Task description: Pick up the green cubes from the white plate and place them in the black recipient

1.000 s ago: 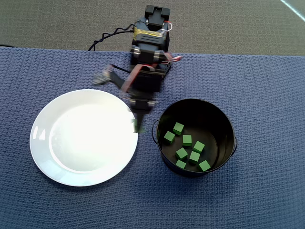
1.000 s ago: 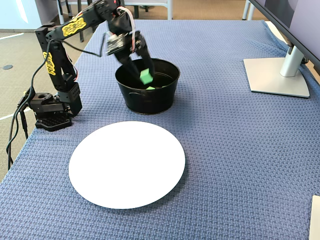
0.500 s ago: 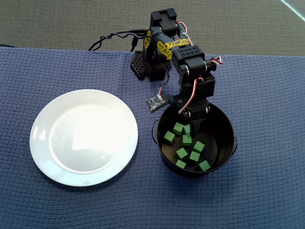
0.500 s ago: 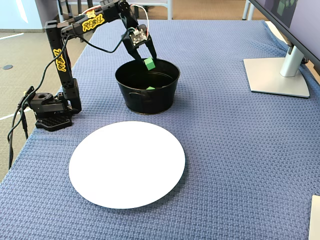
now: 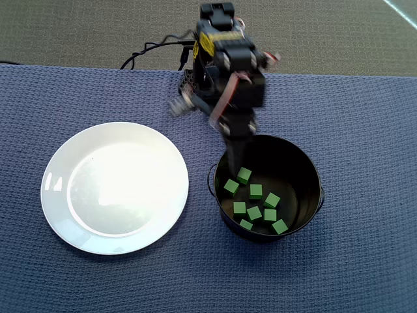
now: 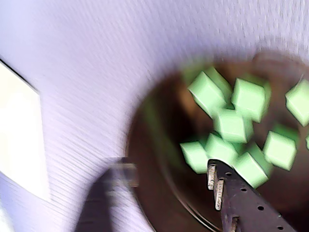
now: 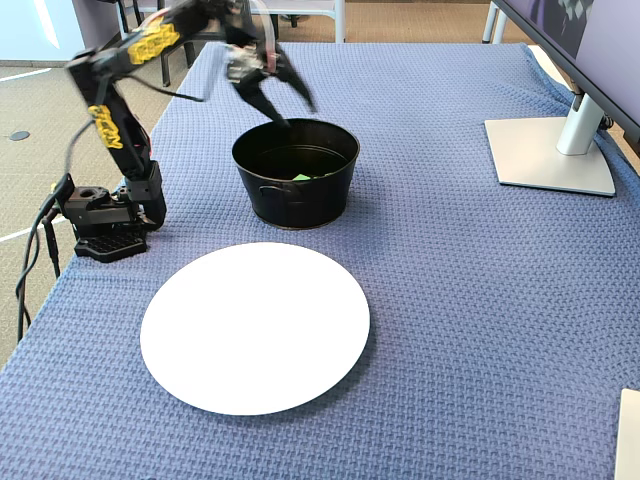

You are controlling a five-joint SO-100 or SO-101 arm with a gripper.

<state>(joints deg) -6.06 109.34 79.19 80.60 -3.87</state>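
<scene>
The white plate [image 5: 114, 188] [image 7: 255, 327] lies bare on the blue cloth, left of the pot in the overhead view. The black recipient [image 5: 306, 171] [image 7: 295, 190] holds several green cubes [image 5: 256, 191] [image 6: 231, 124] on its bottom. My gripper [image 7: 298, 116] [image 5: 233, 160] hangs over the pot's back rim, open, with nothing between its fingers. In the wrist view the gripper [image 6: 164, 169] is blurred; one dark finger [image 6: 236, 198] shows above the cubes and the other finger [image 6: 108, 193] is over the cloth outside the pot.
The arm's base [image 7: 100, 215] and its cables [image 5: 153, 49] sit at the cloth's edge behind the pot. A monitor stand [image 7: 550, 150] is at the far right of the fixed view. A pale object [image 7: 630, 435] pokes in at its bottom right corner.
The gripper carried a green cube over the pot, has opened and no longer holds it. One more cube lies in the pot. The arm is swinging back from the pot.
</scene>
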